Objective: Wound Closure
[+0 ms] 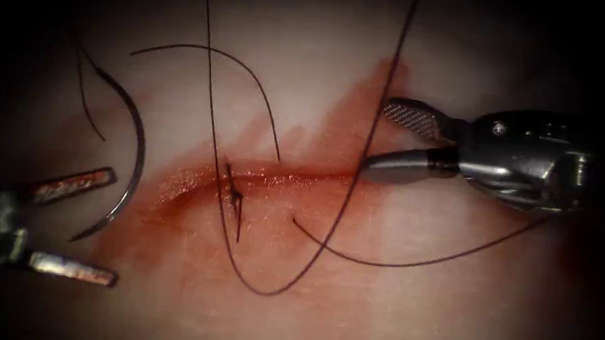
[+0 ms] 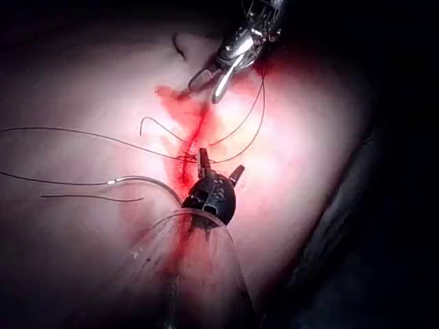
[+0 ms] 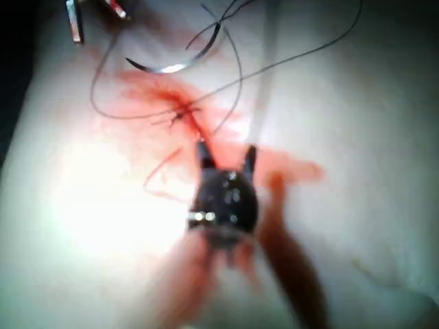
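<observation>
- Needle [image 1: 131, 149]: lies free on the tissue [image 1: 407, 311], left of the cut [image 1: 272, 177]; neither tool holds it, and no part of its curve is seen entering the tissue. One end rests between the left tool's two jaws without touching either. Seen also in the right wrist view [image 3: 171, 67] and the left wrist view [image 2: 147, 181].
- Left tool [image 1: 111, 226]: jaws wide apart, holding nothing; upper jaw just left of the needle's curve, lower jaw below its end.
- Right tool [image 1: 375, 136]: jaws parted, holding nothing; lower jaw tip at the right end of the cut, upper jaw above it over the red fluid [image 1: 355, 112].
- Thread [image 1: 270, 288]: comes down from the top, passes over the cut just left of the stitch, loops below it and rises again, crossing just in front of the right tool's lower jaw tip. A second strand [image 1: 411, 263] curves below the cut toward the right tool's body.
- Loose end [image 1: 252, 78]: arcs above the cut and ends close to it.
- Cut: runs left to right, stained with red fluid that spreads up and to the right; one dark stitch crosses it left of centre.
- Obstruction: thread strands overlie the cut and the space between both tools.
</observation>
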Tool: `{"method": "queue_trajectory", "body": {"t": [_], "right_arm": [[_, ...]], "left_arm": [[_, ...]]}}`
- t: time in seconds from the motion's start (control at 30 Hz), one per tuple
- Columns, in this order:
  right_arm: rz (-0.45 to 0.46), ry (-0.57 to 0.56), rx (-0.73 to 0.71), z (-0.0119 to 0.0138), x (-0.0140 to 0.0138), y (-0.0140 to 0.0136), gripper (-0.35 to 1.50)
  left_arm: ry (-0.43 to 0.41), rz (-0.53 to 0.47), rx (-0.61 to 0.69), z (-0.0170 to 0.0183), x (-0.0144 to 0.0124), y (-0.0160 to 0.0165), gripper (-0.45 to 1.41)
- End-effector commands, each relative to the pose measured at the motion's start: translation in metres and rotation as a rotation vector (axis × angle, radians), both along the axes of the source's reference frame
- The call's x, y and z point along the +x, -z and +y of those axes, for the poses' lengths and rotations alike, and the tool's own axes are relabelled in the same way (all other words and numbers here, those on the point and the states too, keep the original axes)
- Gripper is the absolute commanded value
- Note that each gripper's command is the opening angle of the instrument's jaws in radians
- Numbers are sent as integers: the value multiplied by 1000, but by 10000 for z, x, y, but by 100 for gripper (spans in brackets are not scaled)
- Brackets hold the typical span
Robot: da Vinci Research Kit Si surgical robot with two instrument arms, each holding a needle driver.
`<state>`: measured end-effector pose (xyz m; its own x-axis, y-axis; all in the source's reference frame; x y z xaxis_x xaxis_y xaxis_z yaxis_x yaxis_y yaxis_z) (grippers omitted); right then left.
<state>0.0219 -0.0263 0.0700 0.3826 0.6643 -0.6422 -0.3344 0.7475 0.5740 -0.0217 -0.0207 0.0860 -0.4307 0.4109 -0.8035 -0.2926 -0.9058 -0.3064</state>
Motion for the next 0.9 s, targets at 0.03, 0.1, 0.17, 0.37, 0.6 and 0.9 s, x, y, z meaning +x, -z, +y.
{"method": "queue_trajectory", "body": {"t": [0.03,0.1,0.17,0.37,0.6,0.9], "right_arm": [[0,7,-4,-8,5,-5,126],[-5,11,-4,-9,5,-5,126],[-9,16,-4,-12,3,-6,126],[-19,30,-4,-18,-5,-6,124],[-32,48,-1,-23,-13,-7,123],[-84,74,-16,-27,-27,-11,121]], "left_arm": [[-5,1,-5,-2,-9,-8,46],[-3,6,-13,3,-15,-12,42],[0,12,-22,7,-20,-18,41],[12,20,-28,13,-38,-28,39],[6,21,-43,22,-82,-32,39],[3,-9,-36,41,-126,-22,39]]}}
